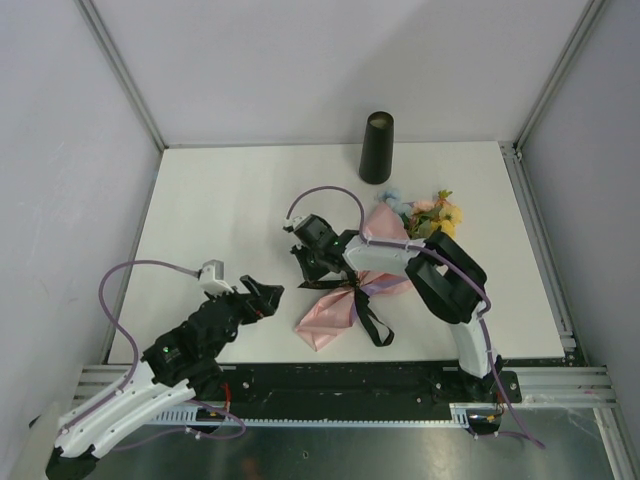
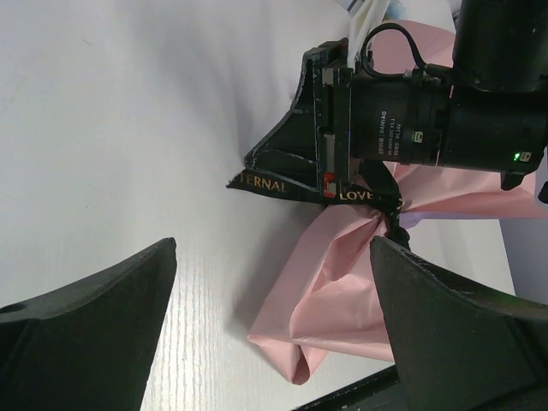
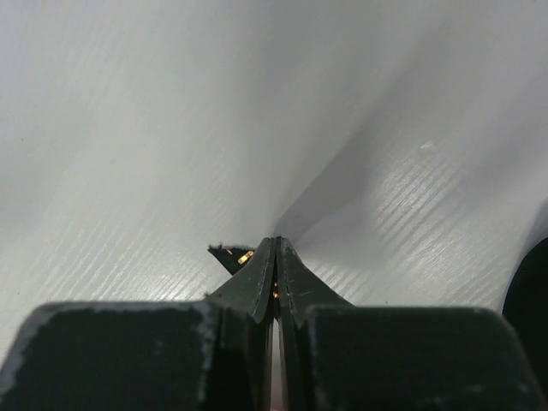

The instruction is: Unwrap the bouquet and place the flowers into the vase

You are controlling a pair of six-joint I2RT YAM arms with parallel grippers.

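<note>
Black ribbon lies under the shut right claw; untying is judged underway, and a pull from the bouquet behind it is needed.

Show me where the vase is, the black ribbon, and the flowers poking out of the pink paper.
vase [image 1: 376, 150]: top external view, middle of its black side wall.
black ribbon [image 2: 272, 182]: left wrist view, its gold-lettered end.
flowers [image 1: 437, 211]: top external view, the blooms past the wrap.
</note>
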